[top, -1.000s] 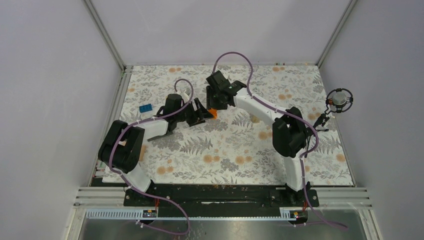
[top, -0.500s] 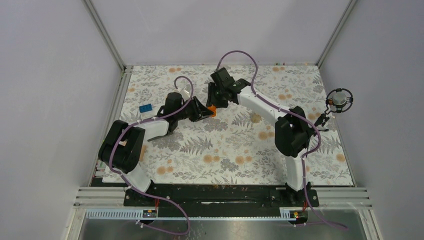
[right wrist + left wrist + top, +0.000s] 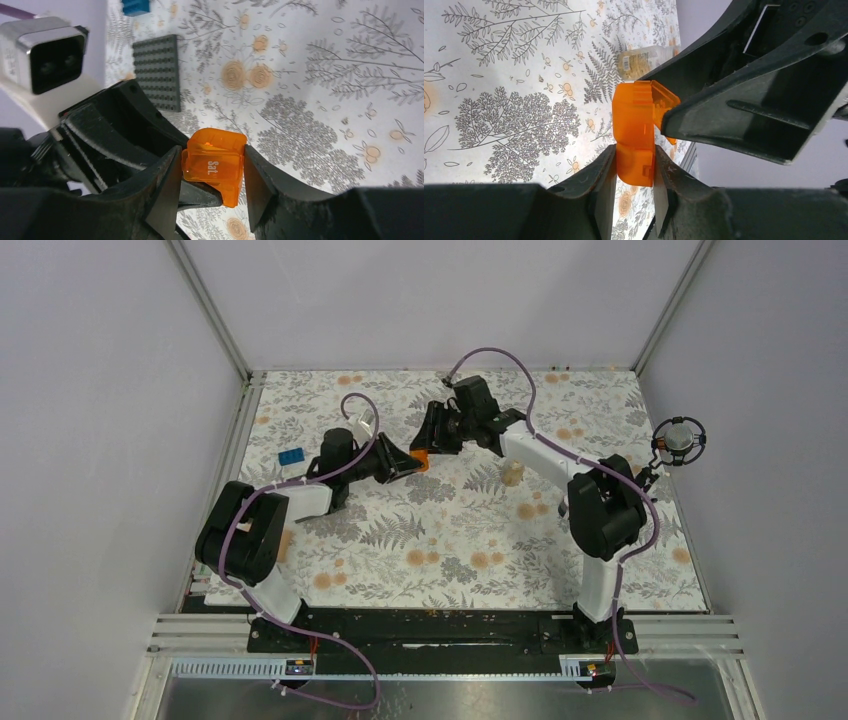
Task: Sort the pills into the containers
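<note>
Toward the far edge of the table (image 3: 450,530), about midway along it, the left end effector (image 3: 634,170) and the right end effector (image 3: 212,172) both pinch the translucent orange box (image 3: 633,117) from opposite ends; its lid reads "Sat."

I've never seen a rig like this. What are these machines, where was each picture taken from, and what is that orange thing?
You are looking at two robots, a left arm and a right arm, bolted at the near edge of a floral-clothed table. The wide picture looks down from above and behind them. The two close-ups come from a small camera on each wrist, so each shows its own dark fingers. The left fingers and the right fingers both appear to pinch one small translucent orange box, marked "Sat.". On the cloth lie a clear bottle, a blue brick and a dark grey studded plate.
</note>
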`<state>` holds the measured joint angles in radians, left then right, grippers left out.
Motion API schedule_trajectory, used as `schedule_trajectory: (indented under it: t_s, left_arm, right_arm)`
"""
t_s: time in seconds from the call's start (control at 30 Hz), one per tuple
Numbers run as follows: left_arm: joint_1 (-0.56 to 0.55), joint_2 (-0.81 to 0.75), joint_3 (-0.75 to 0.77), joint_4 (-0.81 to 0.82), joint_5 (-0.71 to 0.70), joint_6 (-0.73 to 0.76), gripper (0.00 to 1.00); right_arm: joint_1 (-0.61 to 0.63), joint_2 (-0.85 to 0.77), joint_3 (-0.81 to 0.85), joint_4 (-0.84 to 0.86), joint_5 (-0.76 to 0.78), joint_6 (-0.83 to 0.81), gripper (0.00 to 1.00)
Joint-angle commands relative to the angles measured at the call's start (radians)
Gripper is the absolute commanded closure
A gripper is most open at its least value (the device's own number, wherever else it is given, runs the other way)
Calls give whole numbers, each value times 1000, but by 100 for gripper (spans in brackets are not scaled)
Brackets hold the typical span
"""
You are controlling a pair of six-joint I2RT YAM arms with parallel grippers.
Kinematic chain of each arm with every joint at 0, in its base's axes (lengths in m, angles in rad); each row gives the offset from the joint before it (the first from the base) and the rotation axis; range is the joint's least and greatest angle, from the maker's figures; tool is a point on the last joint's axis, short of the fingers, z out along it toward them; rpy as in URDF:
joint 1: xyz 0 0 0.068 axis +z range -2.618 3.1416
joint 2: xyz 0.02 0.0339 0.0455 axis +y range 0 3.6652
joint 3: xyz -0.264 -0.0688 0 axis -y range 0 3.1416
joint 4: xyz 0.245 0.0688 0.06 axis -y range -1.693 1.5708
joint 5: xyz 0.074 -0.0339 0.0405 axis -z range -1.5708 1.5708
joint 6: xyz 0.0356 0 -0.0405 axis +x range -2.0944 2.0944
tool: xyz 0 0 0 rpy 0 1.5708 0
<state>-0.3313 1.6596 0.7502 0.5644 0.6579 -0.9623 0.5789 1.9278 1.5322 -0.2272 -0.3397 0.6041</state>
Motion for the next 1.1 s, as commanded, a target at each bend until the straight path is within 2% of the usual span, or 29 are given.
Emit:
schedule_trajectory:
  t_s: [0.0, 0.07, 0.2, 0.37, 0.43, 0.53, 0.57, 0.6, 0.73, 0.8, 0.9, 1.07]
  left_arm:
    - [34, -49, -24, 230, 72, -59, 100]
    - [51, -55, -38, 276, 83, -82, 100]
    - [68, -74, -42, 300, 98, -88, 100]
    - [77, -83, -33, 266, 95, -63, 100]
    - [80, -80, -26, 260, 101, -56, 100]
    - [80, -77, -9, 240, 109, -44, 100]
    - [80, -78, -5, 234, 108, -37, 100]
    - [80, -78, -2, 225, 108, -30, 100]
    - [81, -78, 9, 189, 107, -5, 100]
    - [81, -77, 10, 182, 105, -2, 100]
    - [80, -76, 13, 180, 109, 0, 100]
    - [80, -74, 16, 172, 115, 4, 100]
  right_arm:
    - [-36, -85, -90, 208, -184, 24, 51]
    - [-53, -111, -148, 251, -157, 24, 37]
    - [-87, -147, -181, 206, -90, -17, 32]
    - [-114, -181, -204, 183, -54, -49, 41]
    - [-114, -175, -198, 182, -68, -58, 50]
    - [-114, -148, -171, 183, -122, -57, 69]
    - [-114, -144, -164, 189, -136, -55, 70]
    - [-114, -146, -164, 201, -149, -48, 67]
    - [-114, -169, -184, 301, -204, -25, 26]
    - [-114, -170, -192, 337, -229, -8, 18]
    - [-114, -151, -200, 384, -266, 25, 16]
    - [-115, -101, -178, 392, -300, 55, 32]
